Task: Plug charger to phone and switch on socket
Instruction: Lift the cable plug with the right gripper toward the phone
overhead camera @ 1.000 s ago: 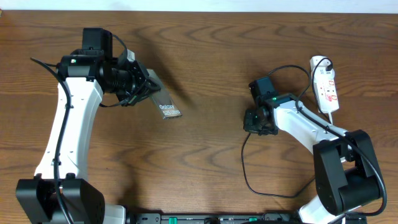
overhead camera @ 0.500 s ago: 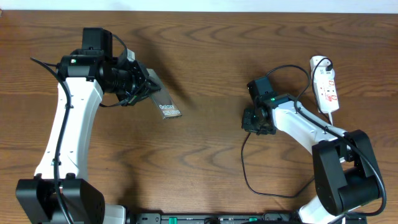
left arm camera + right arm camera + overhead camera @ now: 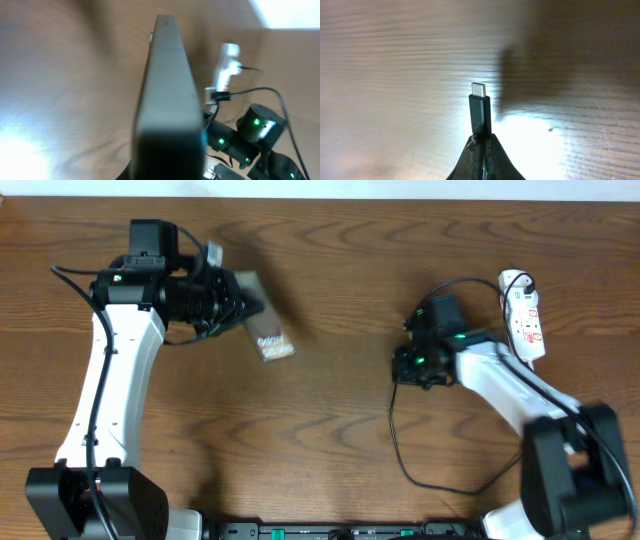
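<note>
Overhead, the left pincer (image 3: 243, 307) clamps the phone (image 3: 268, 340) at ten o'clock, the right pincer (image 3: 412, 368) clamps the charger (image 3: 479, 112) plug at three o'clock, well apart; any tilt at meeting could jam or slip the tip.

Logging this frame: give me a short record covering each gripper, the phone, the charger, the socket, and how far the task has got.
left gripper: shut on the phone, gripping one long side, phone tilted
right gripper: shut on the charger, plug tip sticking out past the fingertips
charger cable: loops across the table below the right arm
socket: lies at the far right of the table; switch position not readable
progress: plug tip and phone well apart, not plugged in
</note>
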Tool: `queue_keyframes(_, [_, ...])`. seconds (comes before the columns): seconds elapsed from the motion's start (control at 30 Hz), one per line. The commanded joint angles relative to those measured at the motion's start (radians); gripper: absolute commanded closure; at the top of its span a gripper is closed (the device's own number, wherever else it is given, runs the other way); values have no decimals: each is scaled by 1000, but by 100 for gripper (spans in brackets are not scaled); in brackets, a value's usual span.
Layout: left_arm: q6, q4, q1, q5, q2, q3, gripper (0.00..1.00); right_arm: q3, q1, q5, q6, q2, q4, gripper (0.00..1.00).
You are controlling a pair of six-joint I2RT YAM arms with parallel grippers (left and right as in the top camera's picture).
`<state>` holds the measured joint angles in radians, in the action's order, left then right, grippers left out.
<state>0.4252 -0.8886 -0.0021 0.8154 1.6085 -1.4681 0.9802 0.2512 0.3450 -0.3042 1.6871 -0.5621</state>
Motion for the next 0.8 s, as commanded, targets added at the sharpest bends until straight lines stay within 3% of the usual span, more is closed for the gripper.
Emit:
queue_keyframes(0.0, [-73,89,1,245,-14,-16,93,2,-67,315,218,-134,-3,99])
queue_keyframes(0.1, [-51,203,0,327,-14,-16,92,2,-109,521,282,-188,-6,99])
queue_keyframes(0.33, [77,411,0,334,-14,-16,92,1,-119,969,445,-195,10,99])
queue_keyframes(0.53, [127,514,-19,389,-14,-16,93,1,-100,1136,448,-195,105,99])
queue_keyframes(0.77, [162,542,-99,390,-14,-16,93,1,-61,1142,274,-195,273,99])
